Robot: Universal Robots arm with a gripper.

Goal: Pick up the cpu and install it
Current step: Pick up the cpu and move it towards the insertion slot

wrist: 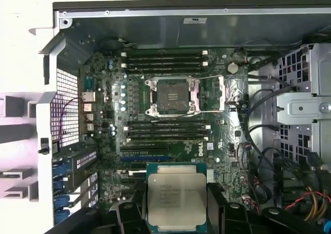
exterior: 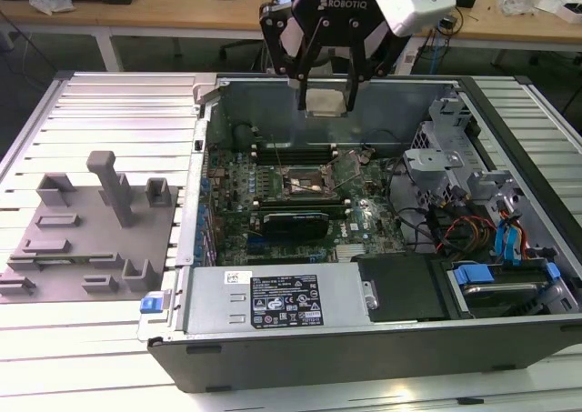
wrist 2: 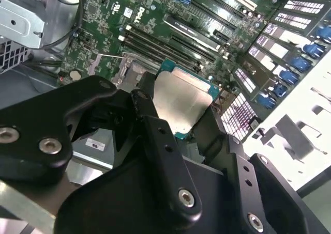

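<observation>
An open computer case (exterior: 300, 362) lies on a slatted metal table (exterior: 82, 376), its green motherboard (exterior: 364, 214) exposed. A labelled power supply (exterior: 282, 298) sits along one wall. Grey fixture blocks (exterior: 91, 230) stand just beside the case, toward the exterior view's left.

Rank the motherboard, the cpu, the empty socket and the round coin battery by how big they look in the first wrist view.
1. motherboard, by far the largest.
2 and 3. cpu and empty socket: the cpu looks slightly bigger, but it sits nearer the camera, so no firm ranking.
4. round coin battery, the smallest.
</observation>
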